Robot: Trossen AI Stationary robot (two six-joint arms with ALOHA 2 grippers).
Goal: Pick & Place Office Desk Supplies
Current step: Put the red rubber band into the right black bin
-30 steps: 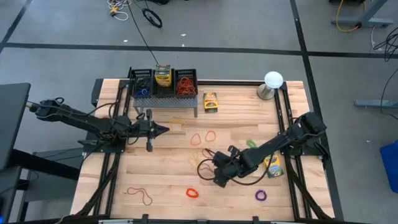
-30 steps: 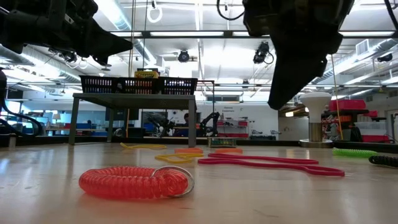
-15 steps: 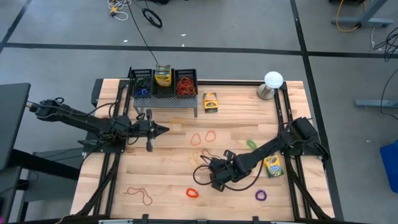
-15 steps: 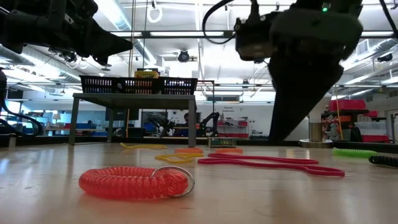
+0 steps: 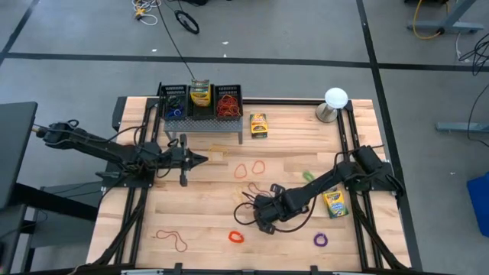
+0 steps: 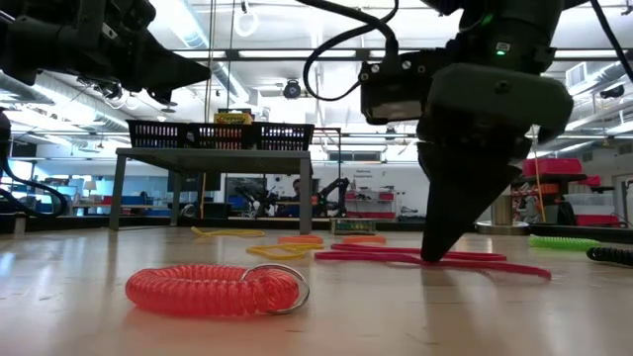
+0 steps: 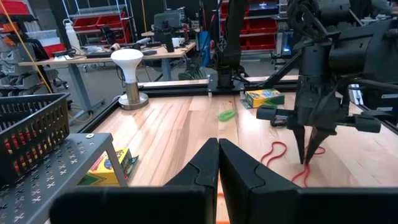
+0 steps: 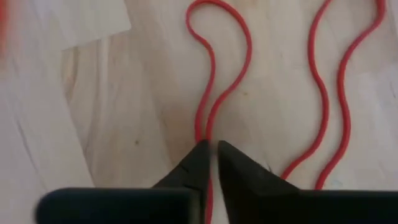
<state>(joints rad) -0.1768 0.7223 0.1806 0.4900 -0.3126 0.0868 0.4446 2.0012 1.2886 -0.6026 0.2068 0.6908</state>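
Robot arm pinches a red rubber band as desk clean-up runs well short of finished

On the wooden table (image 5: 206,221), the three-part black basket (image 5: 200,100) already holds bands and a crayon box, but the job looks barely begun: two crayon boxes (image 5: 258,125) and many loops remain scattered. The right gripper (image 8: 209,155), low near the table's middle, has its fingers nearly together around a long red rubber band (image 8: 214,74). The left gripper (image 7: 217,163) waits beside the basket stand, fingers together, empty.

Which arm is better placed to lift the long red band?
Right. The right gripper is down on the red band, jaws nearly shut around a strand. The left gripper hangs by the rack.
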